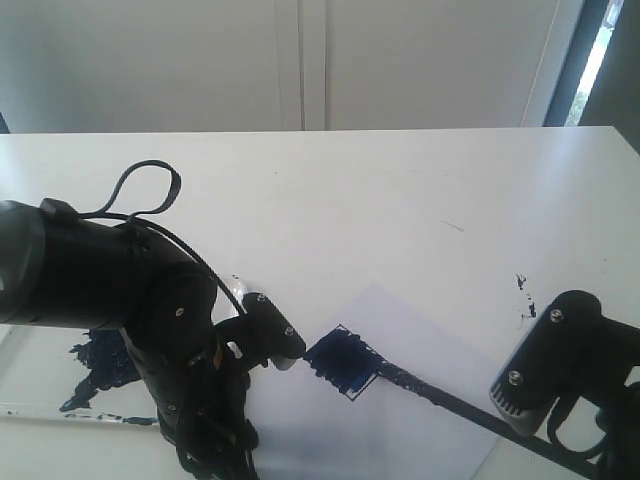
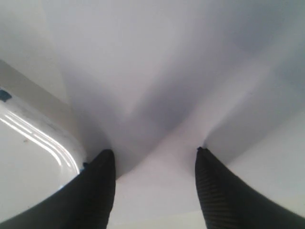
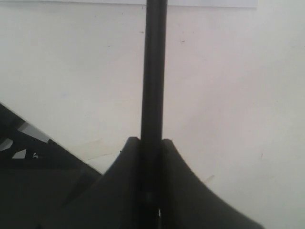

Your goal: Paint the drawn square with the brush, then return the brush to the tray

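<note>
A clear, shallow plastic tray point(image 1: 40, 375) smeared with dark blue paint lies at 9 o'clock from the blue-painted square point(image 1: 343, 362) on the white paper sheet point(image 1: 430, 340). The left gripper point(image 2: 153, 156) has its fingers spread. The long thin black brush point(image 1: 440, 398), its tip on the square, is pinched by the right gripper point(image 3: 151, 145) at 4 o'clock.

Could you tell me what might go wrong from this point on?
1. The brush, clamped in the right gripper, has its tip at the edge of the painted square. A stroke could stray over the outline onto the bare paper.
2. The tray lies beyond the left arm. Carrying the wet brush there may drip paint on the paper or knock the open left gripper.
</note>
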Robot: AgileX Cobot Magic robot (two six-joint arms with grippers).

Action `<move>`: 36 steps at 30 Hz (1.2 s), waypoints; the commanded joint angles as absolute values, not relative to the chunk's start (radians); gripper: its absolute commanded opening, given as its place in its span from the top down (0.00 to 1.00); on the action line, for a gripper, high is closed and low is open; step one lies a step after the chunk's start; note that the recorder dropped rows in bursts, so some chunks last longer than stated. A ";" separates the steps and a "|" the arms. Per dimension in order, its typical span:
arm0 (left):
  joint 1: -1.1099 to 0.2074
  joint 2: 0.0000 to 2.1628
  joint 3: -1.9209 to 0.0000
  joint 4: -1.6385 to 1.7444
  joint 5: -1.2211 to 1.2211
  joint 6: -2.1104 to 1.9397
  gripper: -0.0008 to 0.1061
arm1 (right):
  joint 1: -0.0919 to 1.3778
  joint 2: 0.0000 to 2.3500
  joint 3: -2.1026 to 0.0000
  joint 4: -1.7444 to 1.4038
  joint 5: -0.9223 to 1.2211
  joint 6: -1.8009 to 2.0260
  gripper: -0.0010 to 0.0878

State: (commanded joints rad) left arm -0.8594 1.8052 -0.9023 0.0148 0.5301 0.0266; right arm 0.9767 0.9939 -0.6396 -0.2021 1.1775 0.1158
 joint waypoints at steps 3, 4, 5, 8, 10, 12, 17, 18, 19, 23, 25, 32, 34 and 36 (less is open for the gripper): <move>-0.859 1.805 -0.902 0.015 0.530 0.027 0.47 | 0.977 0.994 -0.640 -0.160 1.172 0.097 0.99; -0.859 1.805 -0.902 0.015 0.530 0.027 0.47 | 0.977 0.994 -0.640 -0.140 1.168 0.083 0.99; -0.859 1.805 -0.902 0.015 0.530 0.027 0.47 | 0.977 0.994 -0.640 -0.126 1.163 0.072 0.99; -0.859 1.805 -0.902 0.015 0.530 0.027 0.47 | 0.977 0.994 -0.640 -0.087 1.153 0.048 0.99; -0.859 1.805 -0.902 0.015 0.530 0.027 0.47 | 0.977 0.994 -0.640 -0.071 1.149 0.034 0.99; -0.859 1.805 -0.902 0.015 0.530 0.027 0.47 | 0.977 0.994 -0.640 -0.066 1.149 0.029 0.99; -0.859 1.805 -0.902 0.015 0.530 0.027 0.47 | 0.977 0.994 -0.640 -0.077 1.149 0.029 0.99; -0.859 1.805 -0.902 0.015 0.530 0.027 0.47 | 0.977 0.994 -0.640 -0.087 1.151 0.031 0.99; -0.859 1.805 -0.902 0.015 0.530 0.027 0.47 | 0.977 0.994 -0.640 -0.098 1.156 0.044 0.99; -0.859 1.805 -0.902 0.015 0.530 0.027 0.47 | 0.977 0.994 -0.640 -0.172 1.186 0.092 0.99; -0.859 1.805 -0.902 0.015 0.530 0.027 0.47 | 0.977 0.994 -0.640 -0.201 1.193 0.112 0.99; -0.859 1.805 -0.902 0.015 0.530 0.027 0.47 | 0.977 0.994 -0.640 -0.208 1.172 0.112 0.99; -0.859 1.805 -0.902 0.015 0.530 0.027 0.47 | 0.977 0.994 -0.640 -0.191 1.170 0.110 0.99; -0.859 1.805 -0.902 0.015 0.530 0.027 0.47 | 0.977 0.994 -0.640 -0.168 1.170 0.095 0.99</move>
State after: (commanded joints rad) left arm -0.8594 1.8052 -0.9023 0.0148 0.5301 0.0266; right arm 0.9767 0.9939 -0.6396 -0.1676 1.1704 0.0955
